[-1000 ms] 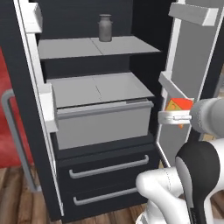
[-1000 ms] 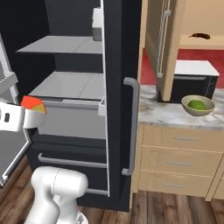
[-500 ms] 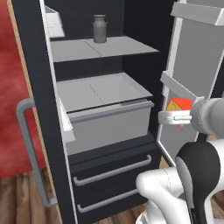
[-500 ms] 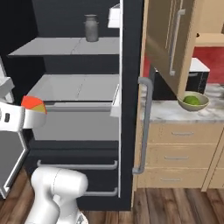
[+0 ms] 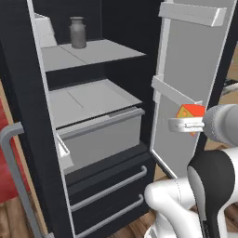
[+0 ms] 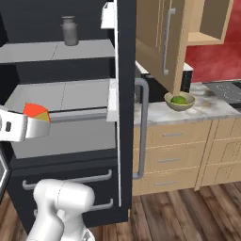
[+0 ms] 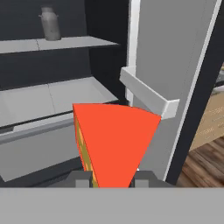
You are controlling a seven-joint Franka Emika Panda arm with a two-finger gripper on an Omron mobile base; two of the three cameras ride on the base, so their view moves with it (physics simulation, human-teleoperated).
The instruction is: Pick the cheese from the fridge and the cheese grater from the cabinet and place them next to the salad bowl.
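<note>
In the left base view the fingers [image 5: 189,124] are clamped on the cheese [image 5: 189,113], an orange-yellow wedge with a red side that rises just above them, held in the air in front of the open fridge [image 5: 93,116]. Beyond the fingers stands the inner face of the fridge door with its white door bin [image 5: 174,93]; off to the side lie the pale grey shelves, and on the upper shelf, well apart from the fingers, stands a grey lidded jar [image 5: 77,32]. Below the shelves are dark drawers with silver handles [image 5: 109,186]. In the right base view the cheese [image 6: 36,112] sits at the tip of the fingers [image 6: 40,123], before the fridge shelf front. Far to the other side, past the dark fridge door edge, the salad bowl [image 6: 180,100] with its green lettuce rests on the pale marbled surface [image 6: 207,106], under the open tan cabinet [image 6: 179,33]. In the hand view the red face of the cheese [image 7: 116,140] stands upright between the two dark fingertips [image 7: 81,178], touching both, with the door bin [image 7: 146,89] just behind it and the jar [image 7: 50,22] far back on the top shelf.
</note>
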